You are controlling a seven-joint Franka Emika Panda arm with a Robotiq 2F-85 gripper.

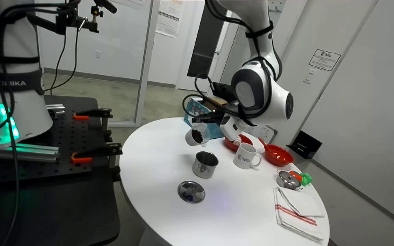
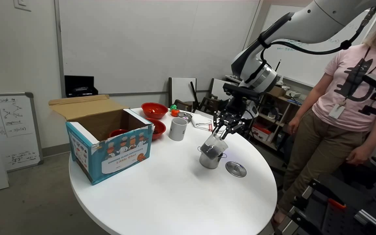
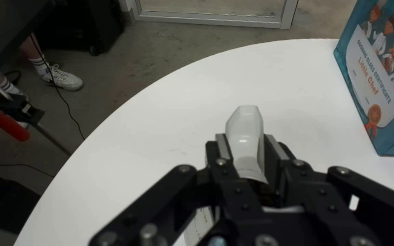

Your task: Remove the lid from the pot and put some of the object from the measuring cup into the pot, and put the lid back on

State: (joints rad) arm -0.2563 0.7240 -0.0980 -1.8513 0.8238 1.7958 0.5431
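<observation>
My gripper [image 3: 246,148] is shut on the pale handle of the measuring cup [image 3: 246,128], which rises between the two fingers. In an exterior view the clear measuring cup [image 1: 202,131] hangs tilted in the air, with dark pieces [image 1: 197,136] inside it. Below it the silver pot [image 1: 205,167] stands upright and uncovered on the round white table [image 1: 156,164]. From another angle the measuring cup [image 2: 212,146] overlaps the pot [image 2: 209,162]. The lid [image 1: 191,192] lies flat on the table beside the pot, its knob up. The pot's inner bottom is hidden.
A white mug [image 1: 244,158] and red bowls [image 1: 278,155] stand near the pot. Farther along are a second, lidded silver pot [image 1: 288,180], toy vegetables [image 1: 305,179] and folded towels [image 1: 298,213]. An open blue box [image 2: 119,151] occupies one table side. A person [image 2: 351,94] stands nearby.
</observation>
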